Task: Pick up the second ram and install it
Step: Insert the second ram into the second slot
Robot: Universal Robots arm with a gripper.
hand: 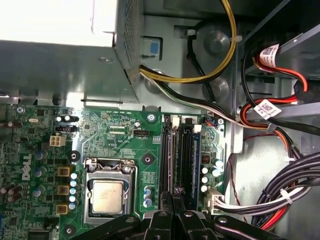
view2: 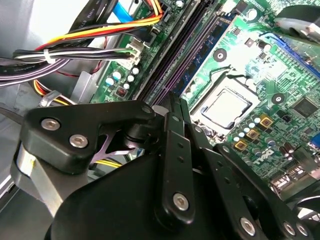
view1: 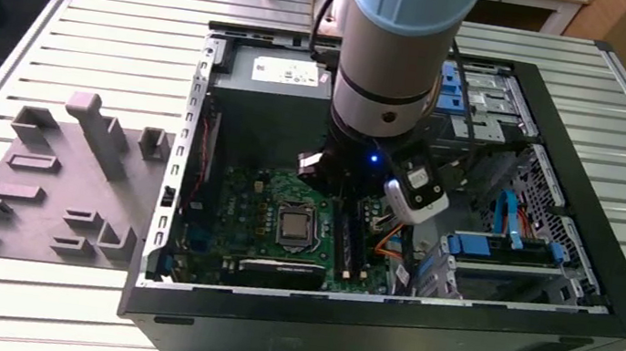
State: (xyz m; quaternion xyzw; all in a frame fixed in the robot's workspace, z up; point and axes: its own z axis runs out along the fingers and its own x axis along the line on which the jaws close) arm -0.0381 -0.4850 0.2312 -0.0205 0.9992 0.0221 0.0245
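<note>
Starting at the exterior view's left, well apart from the claw [view1: 342, 189], a grey holder tray [view1: 54, 185] lies on the slatted table [view1: 128, 2], and I see no stick in its blocks. Next comes the open computer case [view1: 389, 334], and the arm [view1: 392, 49] reaches down into it. Inside the case, the green motherboard [view1: 252, 213] lies flat with the processor [view1: 296, 226] just beside the claw. A grey power supply box [view1: 273, 69] sits beyond the claw, and blue drive bays [view1: 486, 251] stand at the far side, to the exterior view's right. In both wrist views the claw's fingers [view2: 170, 130] are drawn together and nothing shows between them, a detail the exterior view hides behind the wrist. Their tips hang over the row of long memory slots [hand: 167, 155]. A dark stick, which I take for the second ram [hand: 186, 150], stands on edge in one slot just ahead of the tips. Whether the tips touch it I cannot tell. In the first wrist view, a bundle of yellow, black and red cables [hand: 280, 200] runs on the far side of the slots from the processor. In the second wrist view, an orange and yellow cable bunch [view2: 100, 30] lies close to the slot ends.
</note>
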